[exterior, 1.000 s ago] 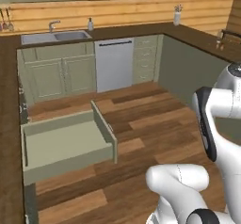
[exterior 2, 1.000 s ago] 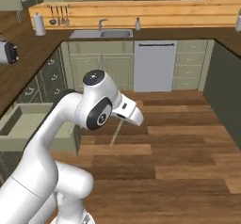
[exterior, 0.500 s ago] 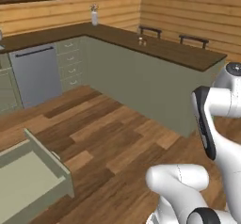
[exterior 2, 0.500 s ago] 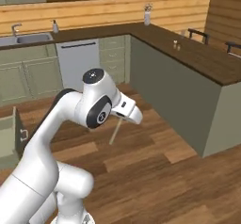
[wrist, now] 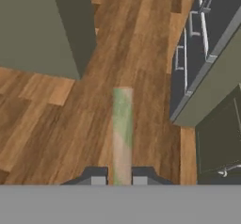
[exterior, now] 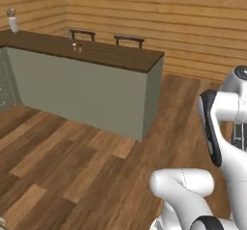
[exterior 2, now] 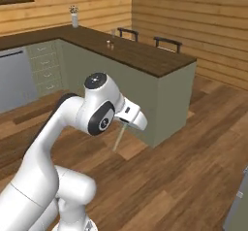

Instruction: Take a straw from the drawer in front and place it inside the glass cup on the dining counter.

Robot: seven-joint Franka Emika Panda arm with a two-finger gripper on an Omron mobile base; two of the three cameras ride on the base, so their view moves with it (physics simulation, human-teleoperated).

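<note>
Honey-coloured plank walls and a warm wood floor framed the kitchen, with the long dark brown wood-plank tabletop (exterior 2: 145, 55) on its pale green base standing well ahead of the pincer (wrist: 118, 180) and above its level. The pincer was closed tight on the thin, straight, green and pale pinkish-beige straw (wrist: 122, 133), which ran out from between the dark tips and pointed down over the floor; from the right base camera the same straw (exterior 2: 118, 139) hung slanting below the white hand. The small clear straight-sided glass cup (exterior 2: 113, 32) stood far off on that tabletop, just beside two tiny shakers (exterior 2: 109, 44), near the black-framed stools (exterior 2: 167, 43). Such a straw would likely be almost weightless, fairly stiff along its length yet easy to crush or kink, and smooth enough to slip or pivot in a narrow grip. The hold sat near one end, leaving a long free length, which suited lowering the free tip into the cup, though any swing could tilt it.
</note>
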